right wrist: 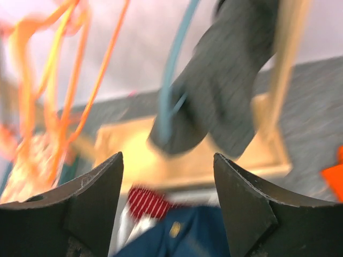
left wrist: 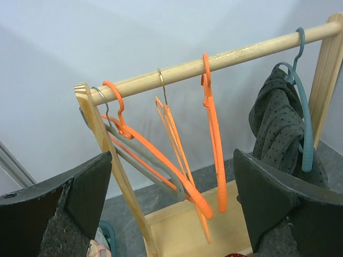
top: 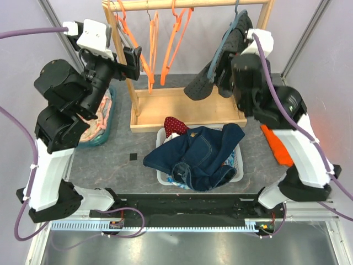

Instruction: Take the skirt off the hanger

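A dark dotted skirt (top: 212,72) hangs on a teal hanger (left wrist: 305,107) at the right end of the wooden rail (left wrist: 214,61). It also shows in the left wrist view (left wrist: 278,128) and, blurred, in the right wrist view (right wrist: 225,96). My right gripper (top: 226,69) is open and empty, close in front of the skirt, which hangs just beyond its fingertips (right wrist: 241,182). My left gripper (top: 132,62) is open and empty, held high at the left end of the rack, facing several empty orange hangers (left wrist: 209,144).
The wooden rack base (top: 187,107) stands at the back centre. A white basket (top: 238,168) with a blue denim garment (top: 193,154) and a red dotted cloth (top: 175,126) is in front. A teal bin (top: 102,135) of pink clothes sits left. An orange item (top: 276,146) lies right.
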Robot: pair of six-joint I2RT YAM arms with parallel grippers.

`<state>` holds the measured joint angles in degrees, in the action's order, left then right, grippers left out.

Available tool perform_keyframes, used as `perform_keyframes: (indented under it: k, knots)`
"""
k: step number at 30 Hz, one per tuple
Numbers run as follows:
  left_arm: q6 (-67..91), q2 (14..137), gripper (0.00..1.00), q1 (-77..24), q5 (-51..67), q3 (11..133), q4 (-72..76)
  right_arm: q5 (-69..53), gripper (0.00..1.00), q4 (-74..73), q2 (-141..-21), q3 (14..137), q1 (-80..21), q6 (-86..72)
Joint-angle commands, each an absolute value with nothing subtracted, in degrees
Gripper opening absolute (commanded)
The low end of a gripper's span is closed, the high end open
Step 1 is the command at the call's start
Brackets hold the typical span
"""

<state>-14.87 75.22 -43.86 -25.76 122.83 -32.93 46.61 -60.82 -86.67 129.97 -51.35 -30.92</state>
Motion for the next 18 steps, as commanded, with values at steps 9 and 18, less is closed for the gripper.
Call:
perform_keyframes:
  k: [9, 18]
  knots:
    - [-15.73, 70.32, 0.99, -44.03, -22.68, 114.88, -35.24, 14.08, 0.73, -48.17, -93.60, 134.03, -22.15, -27.51]
    - [-14.59, 69.52, 1.00, -44.03, -21.71, 111.71, -36.12, 6.68, 0.72, -40.35, -93.42, 131.92, -21.09, -29.79]
